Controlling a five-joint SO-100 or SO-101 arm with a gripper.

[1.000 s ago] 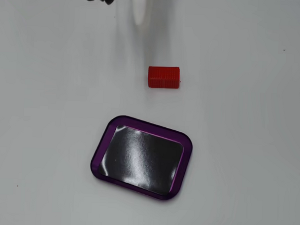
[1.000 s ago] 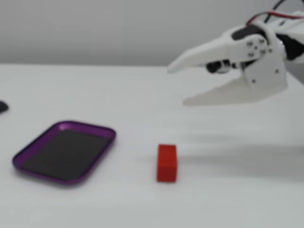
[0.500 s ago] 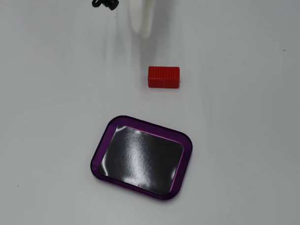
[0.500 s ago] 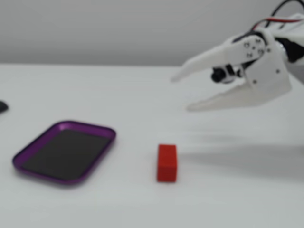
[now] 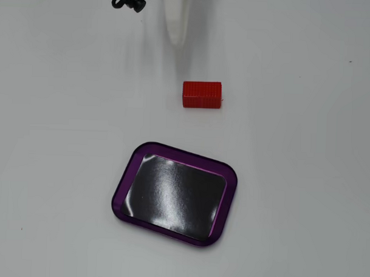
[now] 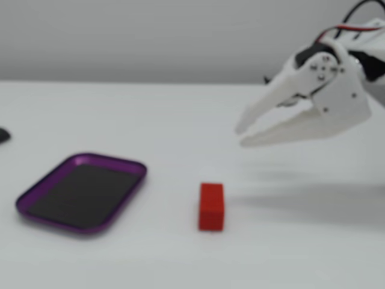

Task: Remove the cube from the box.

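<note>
The red cube [image 5: 202, 95] lies on the white table outside the box, between the box and the arm; it also shows in the other fixed view [image 6: 212, 206]. The purple-rimmed box [image 5: 124, 178] with a shiny black bottom holds nothing; it sits at the left in a fixed view [image 6: 122, 194]. My white gripper [image 6: 240, 135] hangs in the air above and to the right of the cube, its fingers slightly apart and holding nothing. In a fixed view only one white fingertip [image 5: 176, 30] shows at the top edge.
A small black object [image 5: 129, 1] lies at the top edge beside the arm. A dark object [image 6: 3, 135] pokes in at the left edge. The table is plain white.
</note>
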